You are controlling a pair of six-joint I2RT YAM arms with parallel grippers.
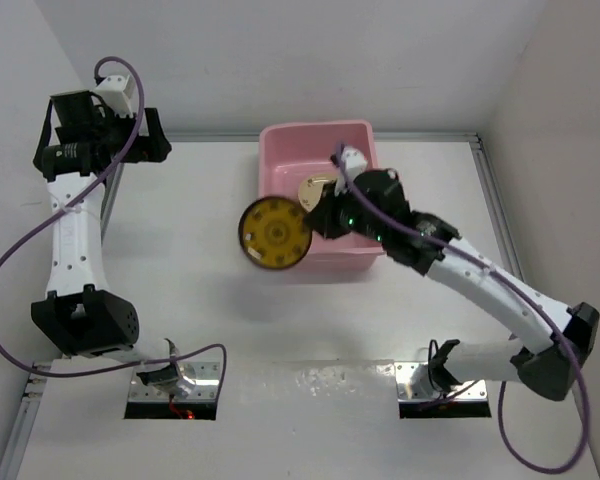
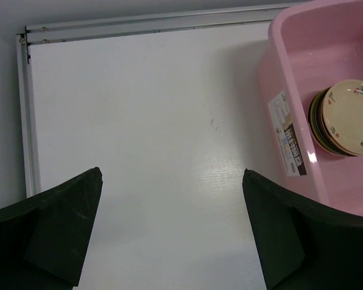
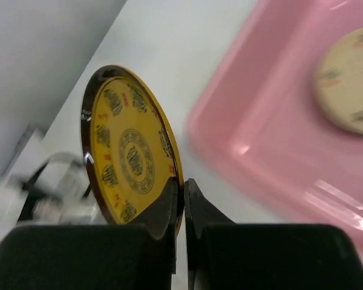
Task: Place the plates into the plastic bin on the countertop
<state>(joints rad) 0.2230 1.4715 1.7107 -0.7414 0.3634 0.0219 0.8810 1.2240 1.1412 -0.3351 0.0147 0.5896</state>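
Observation:
The pink plastic bin stands at the back middle of the white countertop. A stack of plates with a cream plate on top lies inside it; the stack also shows in the left wrist view and the right wrist view. My right gripper is shut on the rim of an amber-yellow patterned plate, holding it in the air at the bin's front-left corner; the right wrist view shows the plate held on edge. My left gripper is open and empty, high at the far left.
A metal rail runs along the countertop's left edge and another along the right. White walls close in the back and sides. A label is stuck on the bin's left wall.

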